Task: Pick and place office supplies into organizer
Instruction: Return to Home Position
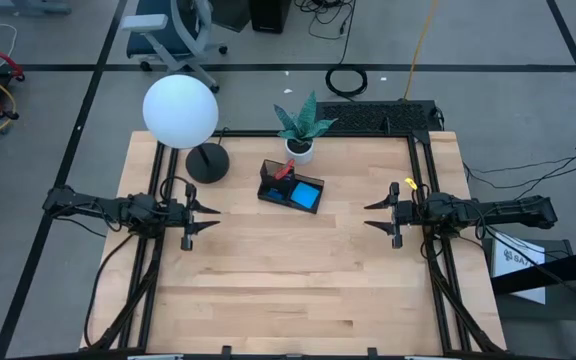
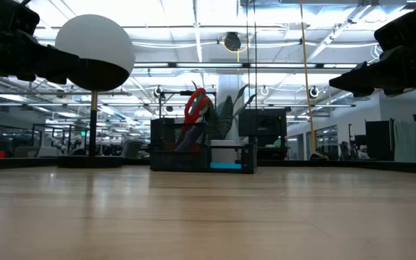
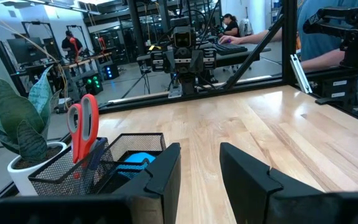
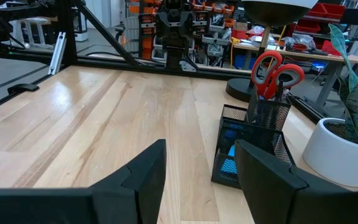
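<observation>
The organizer point(image 1: 266, 190), a black wire-mesh box, stands at the back middle of the wooden desk point(image 1: 288, 290). In the high view it holds red-handled scissors point(image 1: 284, 171) upright and a blue square note pad point(image 1: 308, 196) flat in its tray. The left pincer point(image 1: 216, 219) and right pincer point(image 1: 367, 215) hover to either side of it. In the low view the scissor loops rise above the mesh. Both wrist views show the fingers spread apart with nothing held.

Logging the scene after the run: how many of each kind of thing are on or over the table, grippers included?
Lamp: 1
Potted plant: 1
Organizer: 1
Scissors: 1
Blue pad: 1
Grippers: 2 (left gripper, right gripper, both open)
Total: 7. Pens cannot be made out.
</observation>
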Robot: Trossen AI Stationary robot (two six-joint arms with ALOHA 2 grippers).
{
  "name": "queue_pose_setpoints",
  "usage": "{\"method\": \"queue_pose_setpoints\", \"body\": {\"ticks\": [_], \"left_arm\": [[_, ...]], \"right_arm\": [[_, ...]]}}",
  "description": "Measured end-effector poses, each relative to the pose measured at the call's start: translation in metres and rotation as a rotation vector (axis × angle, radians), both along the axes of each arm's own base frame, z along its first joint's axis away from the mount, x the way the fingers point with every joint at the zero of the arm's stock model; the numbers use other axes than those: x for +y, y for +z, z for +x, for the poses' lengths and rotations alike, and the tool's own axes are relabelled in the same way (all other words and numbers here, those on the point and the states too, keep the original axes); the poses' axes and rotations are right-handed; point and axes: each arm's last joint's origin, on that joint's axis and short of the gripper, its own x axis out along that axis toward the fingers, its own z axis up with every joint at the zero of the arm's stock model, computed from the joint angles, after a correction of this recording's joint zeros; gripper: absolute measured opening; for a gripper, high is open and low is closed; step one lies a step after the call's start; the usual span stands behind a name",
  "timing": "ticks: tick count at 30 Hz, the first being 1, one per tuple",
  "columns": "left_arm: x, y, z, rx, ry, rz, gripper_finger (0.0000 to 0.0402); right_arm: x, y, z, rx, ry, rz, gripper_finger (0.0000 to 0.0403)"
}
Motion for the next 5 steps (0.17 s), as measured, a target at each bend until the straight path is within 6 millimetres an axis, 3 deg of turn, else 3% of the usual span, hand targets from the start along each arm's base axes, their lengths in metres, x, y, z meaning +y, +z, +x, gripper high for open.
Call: {"method": "queue_pose_setpoints", "body": {"ticks": [5], "left_arm": [[0.0, 0.0, 0.0, 0.0, 0.0, 0.0, 0.012]], "right_arm": [[0.0, 0.0, 0.0, 0.0, 0.0, 0.0, 0.0181]]}}
